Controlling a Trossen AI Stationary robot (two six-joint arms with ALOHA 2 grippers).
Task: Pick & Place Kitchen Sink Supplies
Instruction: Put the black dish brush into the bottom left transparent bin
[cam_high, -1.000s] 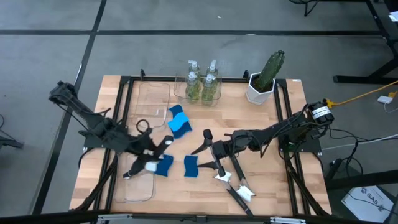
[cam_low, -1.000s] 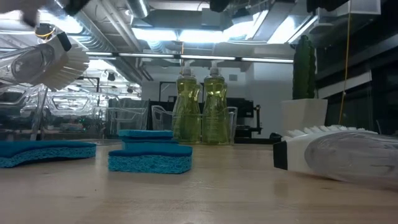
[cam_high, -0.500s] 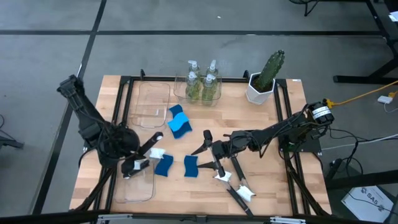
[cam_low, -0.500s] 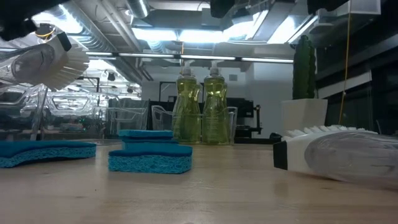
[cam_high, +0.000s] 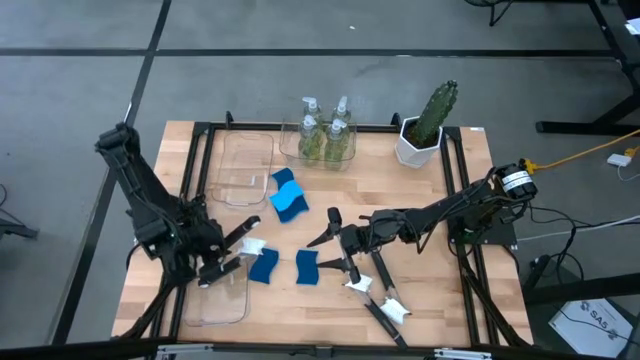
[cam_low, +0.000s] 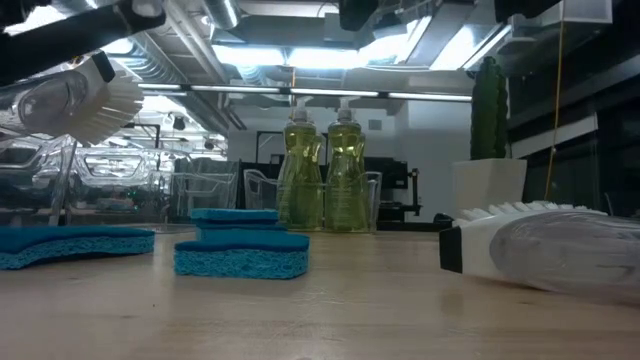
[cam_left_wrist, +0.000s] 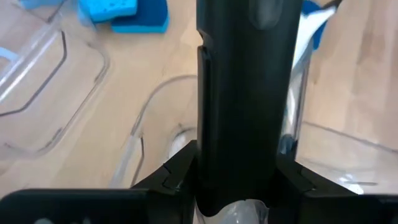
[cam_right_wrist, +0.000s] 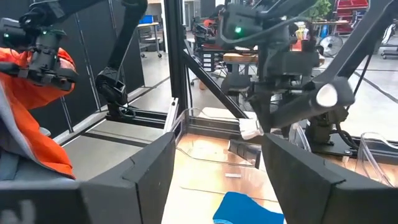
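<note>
A wooden table (cam_high: 430, 215) framed by black rails is seen from above, with both dark arms reaching over it. A clear plastic bin (cam_high: 245, 165) lies on the left half, and a second clear bin (cam_high: 222, 305) sits nearer the front edge. At the back, a clear holder (cam_high: 300, 150) carries the small pump bottles of yellow-green soap (cam_high: 325, 135), and a green cactus in a white pot (cam_high: 425, 130) stands just beside it on the right. The left pincer (cam_high: 222, 262) is held above the front bin and is closed on a black-handled dish brush (cam_high: 243, 240), whose white head (cam_low: 100, 95) is seen raised off the table in the low view. The right pincer (cam_high: 335, 240) is positioned near the middle of the table with its fingers spread apart and nothing between them. Two further dish brushes (cam_high: 375, 290) lie on the table near the front edge, close to the right pincer. Five blue sponges are spread across the middle: three stacked sponges (cam_high: 288, 195) lie beside the rear bin, one sponge (cam_high: 263, 265) lies just beside the held brush, and another sponge (cam_high: 307, 267) lies between that one and the right pincer.
</note>
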